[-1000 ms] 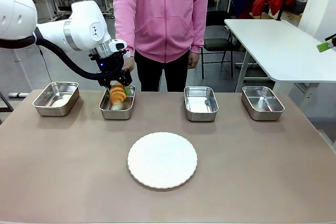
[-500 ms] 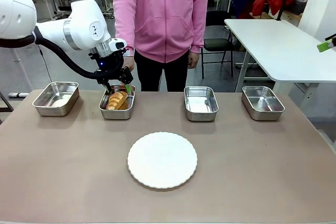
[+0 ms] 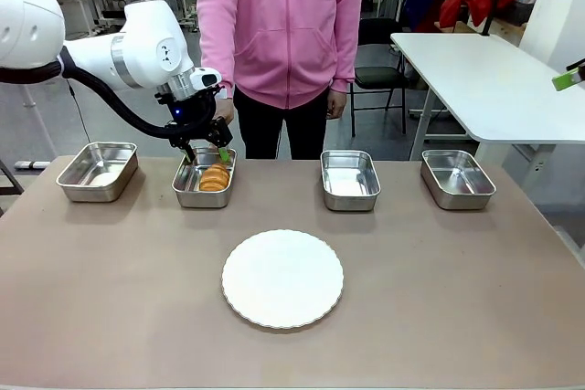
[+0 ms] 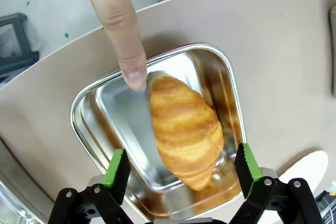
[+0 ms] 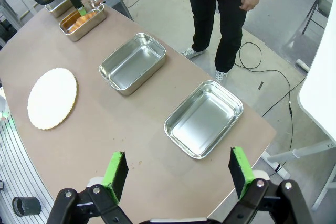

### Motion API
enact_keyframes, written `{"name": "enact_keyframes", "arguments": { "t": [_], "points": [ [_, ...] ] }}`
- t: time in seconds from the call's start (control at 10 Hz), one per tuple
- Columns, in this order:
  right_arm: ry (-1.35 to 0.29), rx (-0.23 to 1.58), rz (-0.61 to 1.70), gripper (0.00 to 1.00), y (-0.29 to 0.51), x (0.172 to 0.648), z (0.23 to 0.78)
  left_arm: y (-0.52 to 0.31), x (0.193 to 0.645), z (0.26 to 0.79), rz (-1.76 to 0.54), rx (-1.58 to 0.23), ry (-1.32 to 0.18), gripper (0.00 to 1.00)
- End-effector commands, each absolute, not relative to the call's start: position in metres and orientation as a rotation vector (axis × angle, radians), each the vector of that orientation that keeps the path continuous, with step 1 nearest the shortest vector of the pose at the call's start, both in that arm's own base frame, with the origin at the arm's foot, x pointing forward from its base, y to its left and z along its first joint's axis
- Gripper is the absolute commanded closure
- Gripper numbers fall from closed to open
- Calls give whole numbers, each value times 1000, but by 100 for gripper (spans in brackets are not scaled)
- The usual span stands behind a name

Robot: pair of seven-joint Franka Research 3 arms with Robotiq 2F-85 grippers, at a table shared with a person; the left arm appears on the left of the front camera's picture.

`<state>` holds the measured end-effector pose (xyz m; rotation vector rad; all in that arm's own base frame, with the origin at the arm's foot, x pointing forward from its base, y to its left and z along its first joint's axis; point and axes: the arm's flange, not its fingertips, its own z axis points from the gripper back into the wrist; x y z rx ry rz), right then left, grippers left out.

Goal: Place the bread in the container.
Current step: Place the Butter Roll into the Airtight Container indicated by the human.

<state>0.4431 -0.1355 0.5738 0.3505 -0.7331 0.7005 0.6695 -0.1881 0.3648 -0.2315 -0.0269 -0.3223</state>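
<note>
On brown table [image 3: 110, 299], bread [image 3: 215, 177] in container [image 3: 187, 191]

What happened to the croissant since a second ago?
The left gripper let go of the croissant: a second ago it hung between the fingers, now it lies flat in the second pan from the left, with the jaws open above it. The person's finger points into that pan. The white plate and the other pans stayed put.
</note>
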Motion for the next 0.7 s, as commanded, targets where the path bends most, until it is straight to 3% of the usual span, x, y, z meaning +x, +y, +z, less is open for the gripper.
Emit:
{"name": "enact_keyframes", "arguments": {
  "t": [0.0,0.2,0.6],
  "points": [
    [-752,363,704,0,-135,444,576,-188,669,365,-322,-231,-27,0],
    [-752,363,704,0,-135,444,576,-183,645,393,-295,-214,-95,0],
    [-752,363,704,0,-135,444,576,-159,553,448,-376,-191,-143,0]
  ]
}}
